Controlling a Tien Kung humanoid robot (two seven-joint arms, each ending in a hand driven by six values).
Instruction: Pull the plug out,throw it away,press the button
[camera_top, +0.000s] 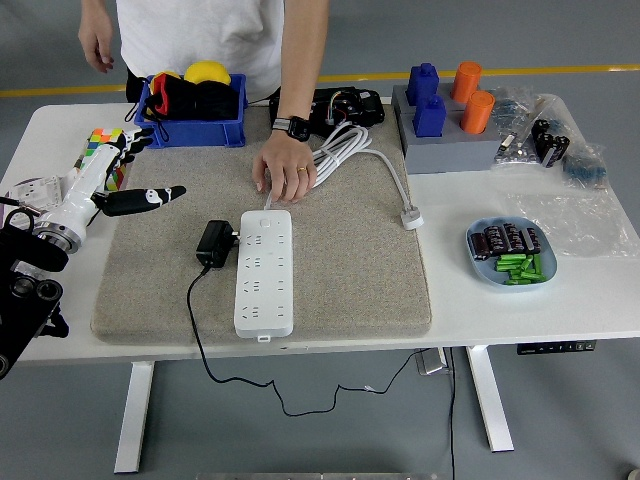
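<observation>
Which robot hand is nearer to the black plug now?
Left. The left hand is open, off to the left of the black plug, apart from it. The right hand is not in view.
</observation>
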